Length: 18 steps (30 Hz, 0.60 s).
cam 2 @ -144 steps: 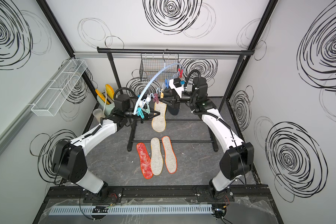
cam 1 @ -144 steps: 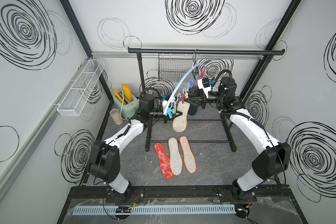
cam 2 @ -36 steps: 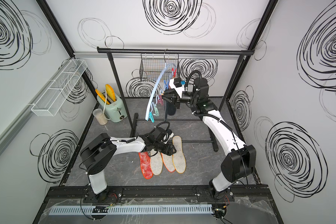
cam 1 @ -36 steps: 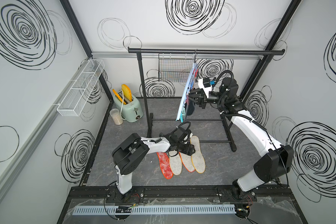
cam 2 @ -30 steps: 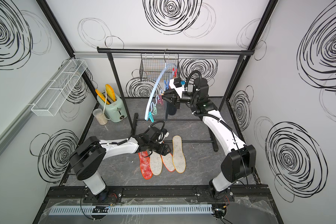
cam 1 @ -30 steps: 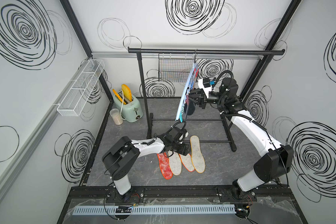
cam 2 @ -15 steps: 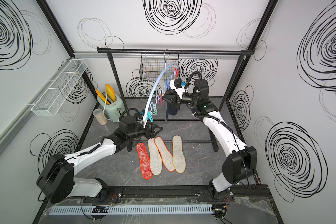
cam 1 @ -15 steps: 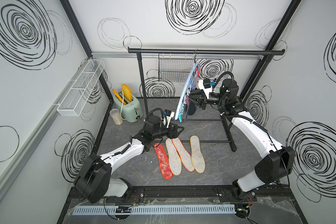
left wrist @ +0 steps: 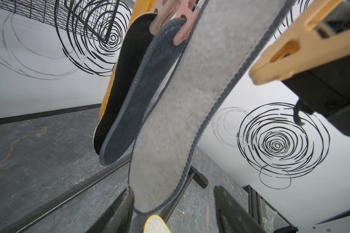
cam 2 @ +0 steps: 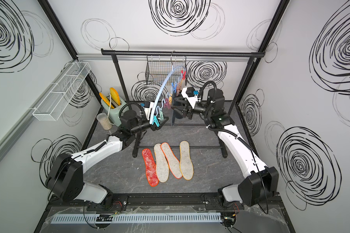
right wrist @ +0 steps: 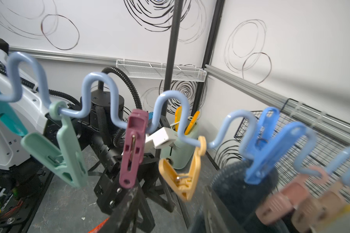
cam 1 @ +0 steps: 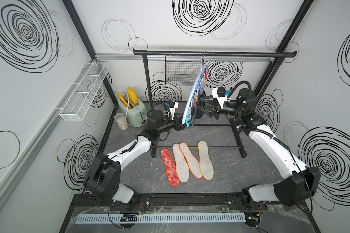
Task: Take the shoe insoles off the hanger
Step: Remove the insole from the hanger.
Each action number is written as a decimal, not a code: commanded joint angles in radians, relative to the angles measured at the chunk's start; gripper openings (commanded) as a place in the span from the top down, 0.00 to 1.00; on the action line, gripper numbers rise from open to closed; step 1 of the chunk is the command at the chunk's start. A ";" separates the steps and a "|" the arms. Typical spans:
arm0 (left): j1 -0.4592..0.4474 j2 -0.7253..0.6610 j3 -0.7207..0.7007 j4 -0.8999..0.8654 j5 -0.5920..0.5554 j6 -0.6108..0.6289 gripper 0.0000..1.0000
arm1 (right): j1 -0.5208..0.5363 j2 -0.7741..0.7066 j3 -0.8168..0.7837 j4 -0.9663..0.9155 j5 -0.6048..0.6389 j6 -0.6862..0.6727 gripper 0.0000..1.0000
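Fourth felt insole (cam 1: 205, 160) is down on the floor (cam 1: 129, 161) — my left gripper (left wrist: 173, 193) is back up, jaws wide either side of the grey insole (left wrist: 190, 100) on the hanger (cam 2: 164, 84); right gripper (cam 1: 198, 105) just opened, holding nothing

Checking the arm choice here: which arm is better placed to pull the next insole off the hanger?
Left, probably: the open left fingers flank the lower tip of the grey felt insole hanging from the hanger. The right fingers, also open, are up among the pegs, beside the clipped ends.
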 commanded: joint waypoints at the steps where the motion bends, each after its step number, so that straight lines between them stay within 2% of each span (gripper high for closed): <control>1: 0.000 0.023 0.034 0.108 0.023 -0.034 0.30 | -0.035 -0.094 -0.083 0.059 0.109 0.038 0.42; 4: -0.001 0.037 0.047 0.135 0.026 -0.058 0.30 | -0.038 -0.127 -0.095 0.095 0.210 0.093 0.38; 9: -0.035 0.077 0.061 0.174 0.030 -0.071 0.32 | -0.042 -0.046 0.048 0.069 0.370 0.303 0.38; 14: -0.068 0.108 0.062 0.192 0.016 -0.074 0.33 | -0.033 0.055 0.208 -0.045 0.389 0.454 0.43; 18: -0.095 0.131 0.086 0.181 0.005 -0.068 0.33 | 0.008 0.092 0.277 -0.088 0.415 0.468 0.42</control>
